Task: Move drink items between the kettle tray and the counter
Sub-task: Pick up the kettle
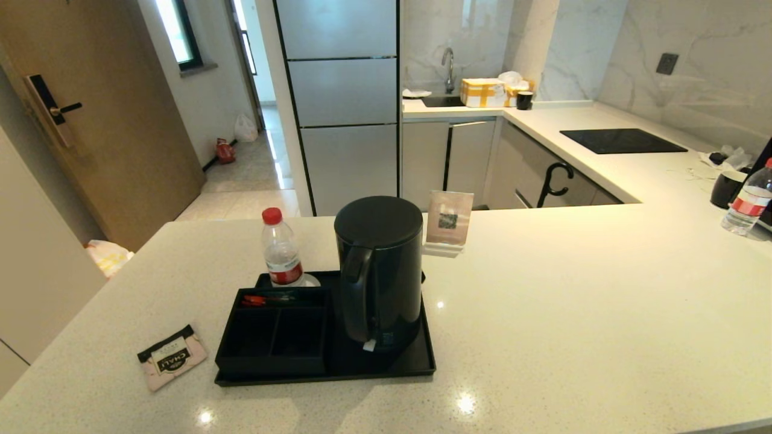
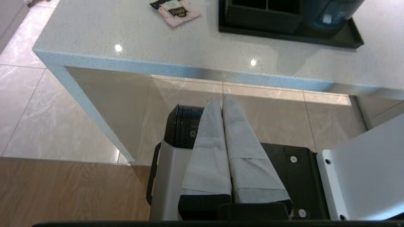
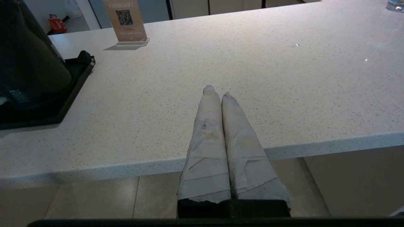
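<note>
Your kettle (image 1: 379, 274) stands upright on the right half of the tray (image 1: 416, 361), handle turned toward you. The tray sits near the front edge of the white surface (image 1: 573, 313), and its boxy compartments (image 1: 274, 331) take up the left half. A thin red item (image 1: 262, 299) lies in the rear compartment; you cannot tell what it is. A water bottle (image 1: 280, 248) with a red cap stands at the tray's back left corner.

Your tea sachet (image 1: 172, 357) lies flat on the surface just left of the tray, apart from it, black band toward the far side.

Your left hand (image 2: 222, 102) hangs above and just short of the surface's front edge, fingers pressed together and holding nothing, pointing toward the floor tiles beneath the overhang. Your right hand (image 3: 216, 91) is likewise closed and empty, at the surface's front edge, right of the tray, tips over the surface.

A QR card stand (image 1: 449, 220) sits behind the kettle, off the tray. A second bottle (image 1: 748, 202) stands far right.
</note>
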You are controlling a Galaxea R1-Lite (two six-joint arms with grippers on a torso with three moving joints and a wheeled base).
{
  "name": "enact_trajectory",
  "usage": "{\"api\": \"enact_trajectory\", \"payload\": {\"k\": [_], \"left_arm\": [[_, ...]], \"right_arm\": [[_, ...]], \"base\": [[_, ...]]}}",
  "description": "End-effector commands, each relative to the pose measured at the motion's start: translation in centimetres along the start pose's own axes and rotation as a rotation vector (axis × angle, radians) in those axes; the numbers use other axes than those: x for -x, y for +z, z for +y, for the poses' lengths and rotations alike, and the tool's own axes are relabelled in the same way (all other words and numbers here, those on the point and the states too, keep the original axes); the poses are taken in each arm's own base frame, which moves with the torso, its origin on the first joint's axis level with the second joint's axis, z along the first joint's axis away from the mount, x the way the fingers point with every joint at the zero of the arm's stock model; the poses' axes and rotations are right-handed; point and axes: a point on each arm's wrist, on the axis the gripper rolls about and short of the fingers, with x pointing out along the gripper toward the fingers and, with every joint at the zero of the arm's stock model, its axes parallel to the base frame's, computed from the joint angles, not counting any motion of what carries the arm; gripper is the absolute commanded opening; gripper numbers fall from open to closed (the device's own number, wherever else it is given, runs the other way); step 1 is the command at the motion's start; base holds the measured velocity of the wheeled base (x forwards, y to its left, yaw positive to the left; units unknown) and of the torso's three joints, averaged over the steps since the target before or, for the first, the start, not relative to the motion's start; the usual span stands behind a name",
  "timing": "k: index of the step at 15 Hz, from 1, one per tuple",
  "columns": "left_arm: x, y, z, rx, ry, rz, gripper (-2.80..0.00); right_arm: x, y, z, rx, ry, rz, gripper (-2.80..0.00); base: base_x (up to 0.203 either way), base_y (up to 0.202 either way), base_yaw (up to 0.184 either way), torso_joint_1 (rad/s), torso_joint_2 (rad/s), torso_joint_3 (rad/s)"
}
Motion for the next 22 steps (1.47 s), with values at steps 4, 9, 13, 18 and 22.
{"api": "enact_trajectory", "payload": {"k": [4, 9, 13, 18, 22], "left_arm": [[-1.6, 0.2, 0.0, -0.012, 0.009, -0.068, -2.80], [-12.4, -0.8, 0.2, -0.049, 0.032, -0.247, -2.80], [-16.0, -2.8, 0.3, -0.066, -0.038, -0.369, -2.80], [-16.1, -3.1, 0.3, -0.150, -0.031, -0.347, -2.80], [-16.2, -3.4, 0.3, -0.221, -0.038, -0.319, -2.80]], "right_arm": [[0.0, 0.0, 0.0, 0.000, -0.002, 0.002, -2.80], [0.0, 0.0, 0.0, 0.000, -0.002, 0.001, -2.80], [0.0, 0.0, 0.0, 0.000, -0.002, 0.001, -2.80], [0.0, 0.0, 0.0, 0.000, 0.000, 0.002, -2.80], [0.0, 0.0, 0.0, 0.000, -0.002, 0.001, -2.80]], "base": [[0.000, 0.000, 0.000, 0.000, 0.00, 0.000], [0.000, 0.000, 0.000, 0.000, 0.00, 0.000], [0.000, 0.000, 0.000, 0.000, 0.00, 0.000], [0.000, 0.000, 0.000, 0.000, 0.00, 0.000], [0.000, 0.000, 0.000, 0.000, 0.00, 0.000]]}}
